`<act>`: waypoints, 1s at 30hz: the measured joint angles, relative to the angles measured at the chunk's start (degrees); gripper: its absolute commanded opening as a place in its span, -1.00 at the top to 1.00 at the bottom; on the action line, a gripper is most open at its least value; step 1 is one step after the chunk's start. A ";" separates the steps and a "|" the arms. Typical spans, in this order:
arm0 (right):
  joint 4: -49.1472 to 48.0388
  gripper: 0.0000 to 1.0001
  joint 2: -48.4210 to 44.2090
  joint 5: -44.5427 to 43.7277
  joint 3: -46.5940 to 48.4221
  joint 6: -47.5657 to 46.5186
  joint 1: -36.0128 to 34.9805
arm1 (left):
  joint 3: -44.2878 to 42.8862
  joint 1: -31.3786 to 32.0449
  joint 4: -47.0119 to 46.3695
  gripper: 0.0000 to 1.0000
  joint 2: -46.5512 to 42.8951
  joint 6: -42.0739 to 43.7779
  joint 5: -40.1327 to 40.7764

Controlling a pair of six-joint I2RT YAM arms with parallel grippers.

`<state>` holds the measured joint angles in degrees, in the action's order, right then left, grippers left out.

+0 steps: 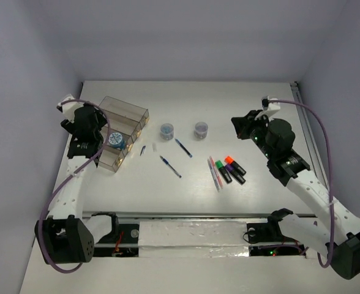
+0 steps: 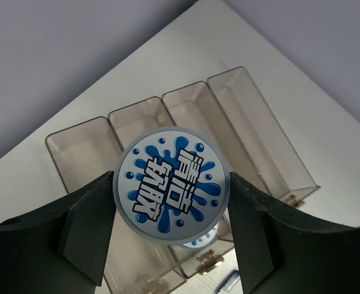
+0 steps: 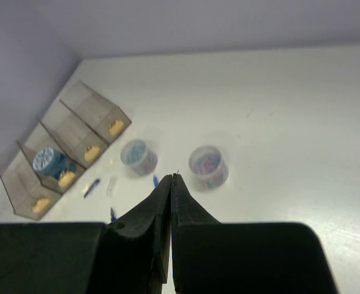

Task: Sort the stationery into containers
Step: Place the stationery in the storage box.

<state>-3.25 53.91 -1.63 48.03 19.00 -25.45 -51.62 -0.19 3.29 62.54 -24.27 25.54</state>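
Over the far-left corner of the white table point(image 1: 229, 98), the left pincer point(image 2: 172, 211) hangs above a row of four narrow compartments of clear smoky-brown plastic point(image 1: 128, 113), joined side by side. Its jaws stand partly open and pinch a small round roll with a blue-and-white splash label point(image 2: 171, 177). One black finger point(image 2: 88, 226) presses each side of its rim. This roll is off the table, above the middle of the row.

A second blue-and-white roll point(image 1: 116, 139) lies down inside the compartment second from the near end of the row, with no fingers about it.

Near the middle of the table, toward the far edge, stand a third round roll point(image 1: 166, 130) and a fourth round roll point(image 1: 201, 128), apart from each other. Close by the compartments' ends lie a tiny white piece point(image 1: 155, 147) and a short dark-blue bit point(image 1: 142, 150). One slim blue pen point(image 1: 183, 147) lies just beyond them, and another slim blue pen point(image 1: 170, 166) lies nearer the near edge. Right of the middle, slim pink pens point(image 1: 215, 173) lie just beside short black markers with green, orange and purple caps point(image 1: 232, 169).

Above the right half of the table, the right pincer point(image 3: 171, 184) is raised, its jaws pressed together with nothing between them.
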 measured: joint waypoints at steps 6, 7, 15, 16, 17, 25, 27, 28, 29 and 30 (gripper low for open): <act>-0.59 0.88 0.17 2.99 -5.70 1.95 0.00 | 0.61 -6.32 -1.64 0.49 4.02 -0.31 -3.08; -0.61 0.88 0.02 3.17 -5.84 1.99 0.00 | 0.61 -6.99 -2.16 0.49 5.14 -0.33 -3.54; -2.43 0.86 -1.31 4.22 -5.86 2.03 0.00 | 0.61 -8.31 -5.38 0.44 14.05 -0.28 -7.43; -2.40 0.86 -1.29 4.26 -5.86 2.03 0.00 | 0.59 -8.31 -5.90 0.43 15.15 -0.26 -7.74; -2.40 0.86 -1.29 4.33 -5.86 2.03 0.00 | 0.59 -8.31 -6.34 0.42 16.15 -0.26 -8.00; -2.36 0.85 -1.40 4.46 -5.86 1.99 0.00 | 0.44 -8.31 -10.34 0.37 20.57 0.22 -9.14; -2.36 0.84 -1.46 4.46 -5.86 1.99 0.00 | 0.44 -8.31 -10.95 0.36 21.03 0.22 -9.73; -2.36 0.85 -1.49 4.48 -5.84 1.99 0.00 | 0.44 -8.31 -10.99 0.35 21.35 0.22 -10.12; -2.36 0.85 -1.49 4.48 -5.86 2.01 0.00 | 0.44 -8.31 -10.97 0.35 21.62 0.22 -10.40; -2.36 0.84 -1.51 4.50 -5.86 1.99 0.00 | 0.44 -8.31 -10.97 0.35 21.88 0.22 -10.60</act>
<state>-5.61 52.40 2.87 42.17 20.99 -25.45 -51.18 -8.49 -7.68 84.42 -24.05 14.94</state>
